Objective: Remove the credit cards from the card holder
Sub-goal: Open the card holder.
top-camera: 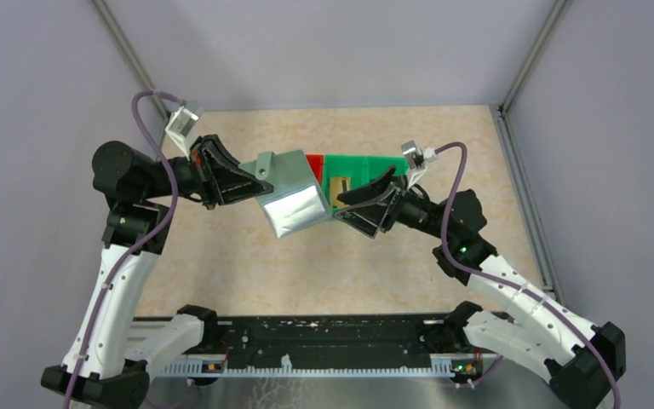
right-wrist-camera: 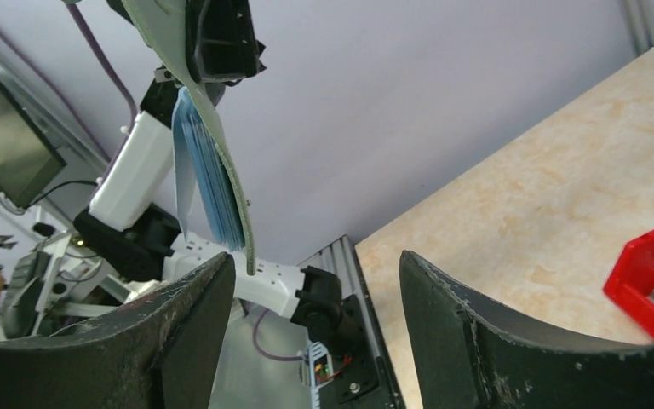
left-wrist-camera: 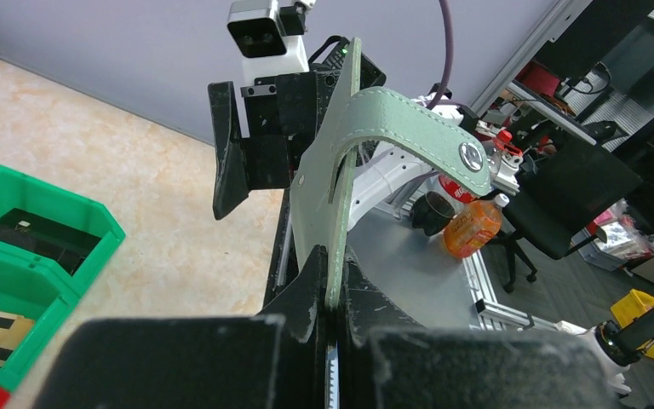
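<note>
Visibly, the raised card holder [top-camera: 291, 194] partly hides a red bin [top-camera: 315, 162].

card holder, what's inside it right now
The card holder hangs open, with pale blue plastic card sleeves fanned against its inner face. How many there are, and whether they hold cards, cannot be seen because they overlap.

top: overhead, looking down, far
left wrist: holder [left-wrist-camera: 315, 213] close ahead
right wrist: holder ahead, up-left
shared: holder

Bright, even light — faint shadows, foreground soft.
</note>
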Tool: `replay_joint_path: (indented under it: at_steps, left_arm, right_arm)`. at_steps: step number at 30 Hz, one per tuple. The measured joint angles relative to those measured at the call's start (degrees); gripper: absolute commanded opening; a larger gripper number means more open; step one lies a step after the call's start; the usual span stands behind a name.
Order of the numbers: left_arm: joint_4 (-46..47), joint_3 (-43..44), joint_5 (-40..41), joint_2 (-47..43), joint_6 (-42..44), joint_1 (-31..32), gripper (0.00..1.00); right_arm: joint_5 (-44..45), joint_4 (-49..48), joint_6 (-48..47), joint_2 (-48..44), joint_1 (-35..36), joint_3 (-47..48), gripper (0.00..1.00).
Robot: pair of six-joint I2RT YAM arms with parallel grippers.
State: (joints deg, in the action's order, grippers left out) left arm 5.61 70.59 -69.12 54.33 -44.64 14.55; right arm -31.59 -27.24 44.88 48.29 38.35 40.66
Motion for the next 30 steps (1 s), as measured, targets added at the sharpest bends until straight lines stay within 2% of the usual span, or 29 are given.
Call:
replay_joint_path:
  at_steps: [12,30]
  left_arm:
    - [0.0,0.0,-0.6,0.4,-0.6,0.0,0.0]
    - [-0.1,0.4,-1.0,0.4,-0.8,0.0,0.0]
  right_arm:
    - [-4.7,-9.6,5.3,3.2,0.0,-0.9,0.67]
    - [-3.3,-11.5,4.2,9.0,2.9,-0.9,0.63]
